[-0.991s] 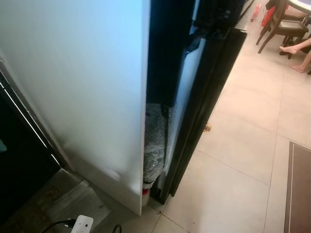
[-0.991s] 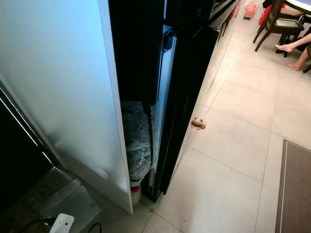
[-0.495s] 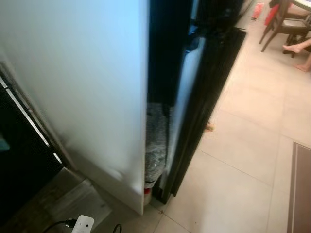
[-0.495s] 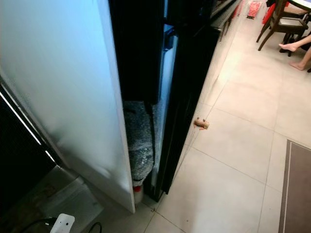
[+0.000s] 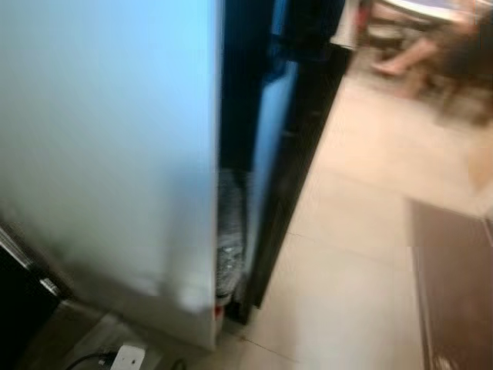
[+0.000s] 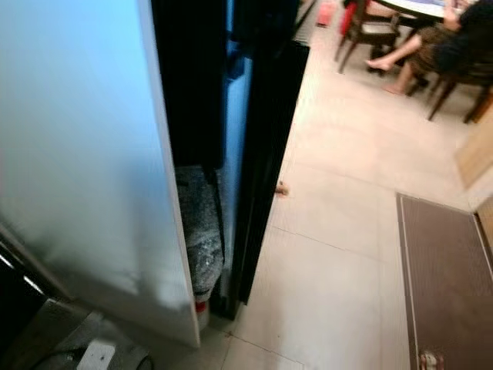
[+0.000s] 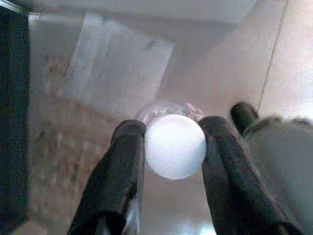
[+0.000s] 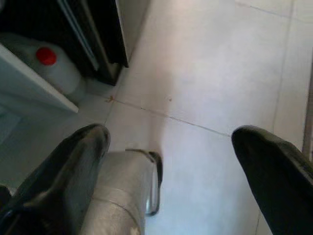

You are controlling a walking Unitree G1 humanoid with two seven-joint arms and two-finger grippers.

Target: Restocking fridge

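Since a second ago my head has turned rightward: more tiled floor (image 6: 339,254) and a brown mat (image 6: 443,277) show at 3 o'clock. Head view: white panel (image 6: 77,154), then the black fridge (image 6: 262,154); a seated person's legs (image 6: 397,65) at 1 o'clock. Left wrist view: my left jaws (image 7: 173,147) clamp a white-capped bottle (image 7: 174,146). Right wrist view: my right jaws (image 8: 171,147) spread apart above floor; a red-capped jug (image 8: 51,66) stands by the fridge foot.

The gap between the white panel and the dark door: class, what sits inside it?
A grey, speckled bundle fills the lower gap between the white panel and dark door. Under it stands a translucent jug with a red cap. Higher up the gap is dark, so anything there is hidden.
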